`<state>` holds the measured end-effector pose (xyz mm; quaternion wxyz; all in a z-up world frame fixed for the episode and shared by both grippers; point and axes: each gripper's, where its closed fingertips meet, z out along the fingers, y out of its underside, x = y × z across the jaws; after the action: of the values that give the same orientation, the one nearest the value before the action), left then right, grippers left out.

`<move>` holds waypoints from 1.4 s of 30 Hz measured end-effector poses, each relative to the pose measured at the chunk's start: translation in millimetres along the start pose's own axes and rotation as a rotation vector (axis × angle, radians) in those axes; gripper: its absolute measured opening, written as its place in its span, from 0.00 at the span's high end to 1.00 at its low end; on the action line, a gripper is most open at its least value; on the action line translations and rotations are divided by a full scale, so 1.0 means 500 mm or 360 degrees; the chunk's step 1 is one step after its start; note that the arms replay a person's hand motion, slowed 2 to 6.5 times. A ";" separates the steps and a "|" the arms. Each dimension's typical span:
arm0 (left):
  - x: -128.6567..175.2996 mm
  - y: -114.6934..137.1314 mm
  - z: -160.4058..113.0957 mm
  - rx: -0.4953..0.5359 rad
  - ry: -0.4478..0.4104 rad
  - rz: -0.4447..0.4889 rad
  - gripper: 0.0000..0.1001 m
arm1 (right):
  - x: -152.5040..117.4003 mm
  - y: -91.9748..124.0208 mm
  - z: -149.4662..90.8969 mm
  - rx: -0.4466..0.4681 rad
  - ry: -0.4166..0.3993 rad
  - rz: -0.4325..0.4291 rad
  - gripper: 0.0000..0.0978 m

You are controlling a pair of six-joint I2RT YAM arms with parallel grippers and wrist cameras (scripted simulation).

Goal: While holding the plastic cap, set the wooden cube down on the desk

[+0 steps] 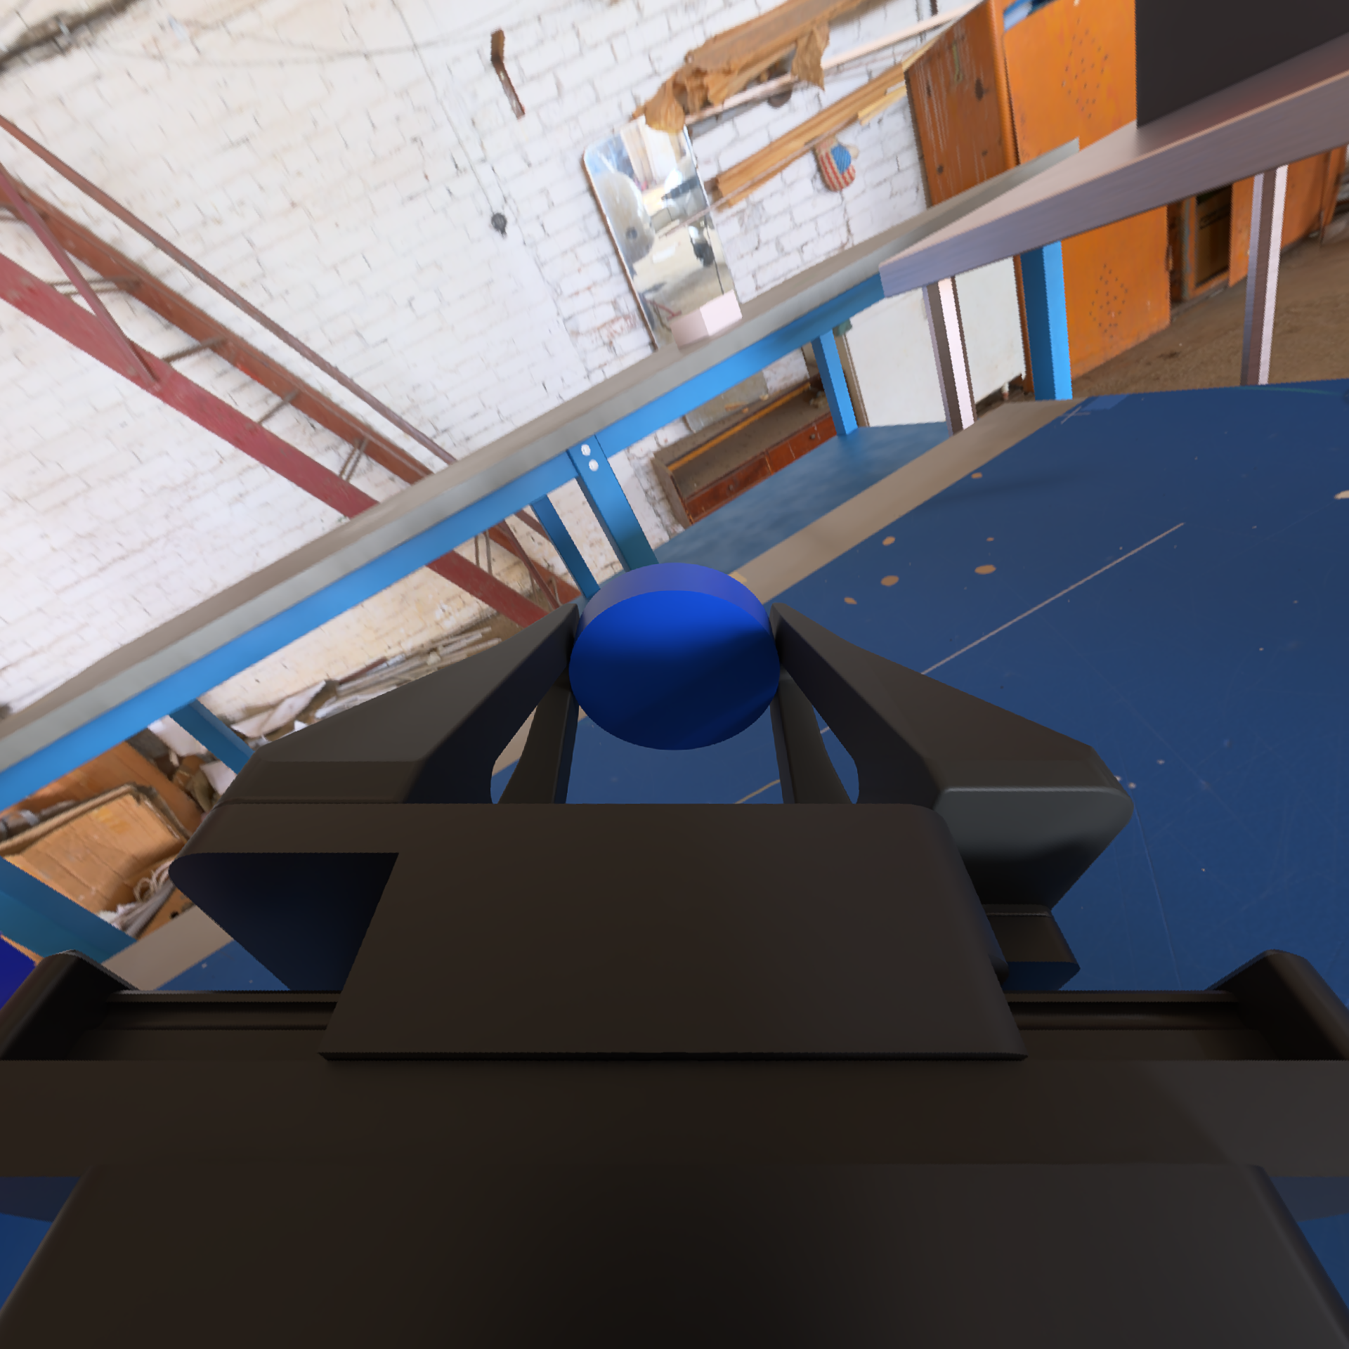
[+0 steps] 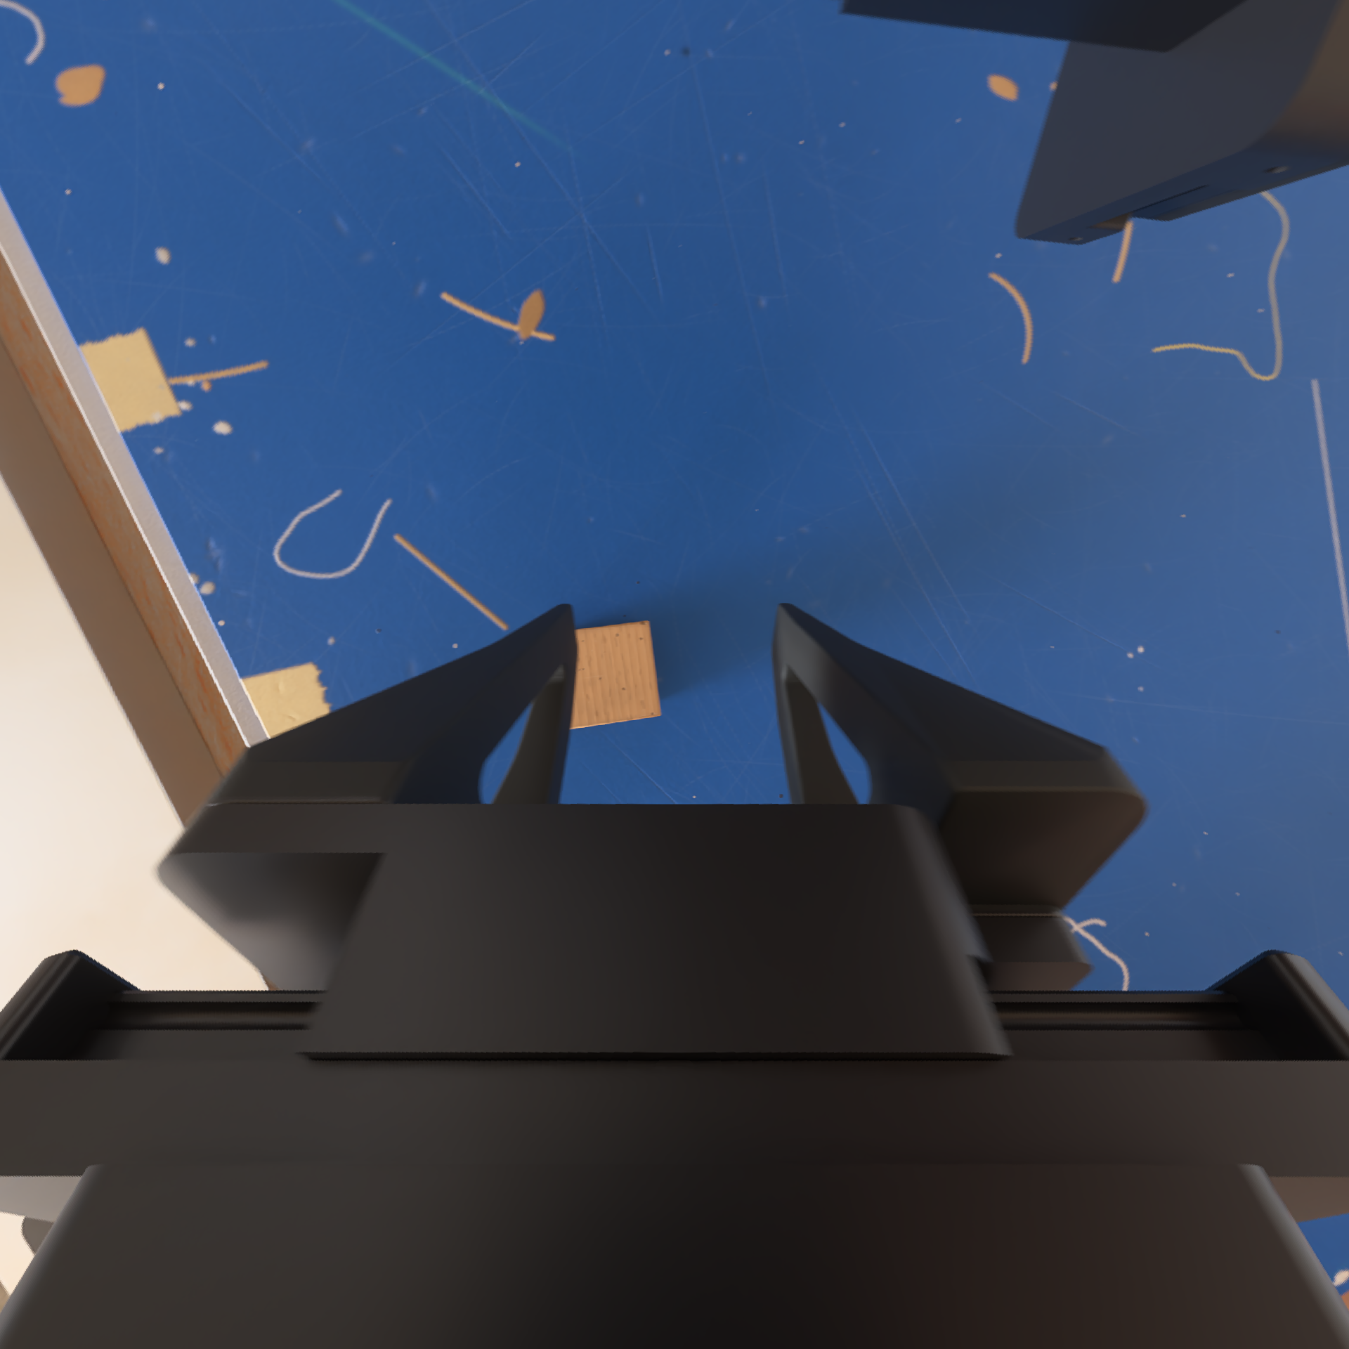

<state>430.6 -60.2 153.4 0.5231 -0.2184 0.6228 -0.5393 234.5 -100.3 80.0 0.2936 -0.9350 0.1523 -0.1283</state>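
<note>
In the left wrist view my left gripper (image 1: 673,628) is shut on a round blue plastic cap (image 1: 673,660), pinched between both fingertips and held above the blue desk (image 1: 1095,657). In the right wrist view my right gripper (image 2: 673,628) is open and points down at the desk (image 2: 730,365). The wooden cube (image 2: 617,673) lies on the desk below, beside the left finger (image 2: 540,679), partly hidden by it. It is clear of the right finger.
The desk's wooden edge (image 2: 109,511) runs down the left of the right wrist view. A dark arm part (image 2: 1182,124) hangs at the top right. In the left wrist view a grey shelf on blue legs (image 1: 511,467) stands behind the desk.
</note>
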 end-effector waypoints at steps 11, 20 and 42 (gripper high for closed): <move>-0.006 -0.092 -0.020 0.0213 -0.0056 0.0213 0.57 | 0.072 -0.059 -0.053 0.0196 0.0187 -0.0040 0.21; -0.083 -0.153 -0.011 0.0194 -0.0151 0.0218 0.57 | 0.196 -0.148 -0.128 0.0421 0.0374 -0.0107 0.26; -0.225 -0.096 0.054 -0.0144 -0.0312 0.0202 0.57 | 0.624 -0.365 -0.203 0.0685 0.0837 -0.0140 0.04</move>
<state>480.8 6.2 247.0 0.6041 -0.2538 0.6048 -0.4525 526.5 -121.8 315.1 0.4290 -0.7922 0.1517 -0.4066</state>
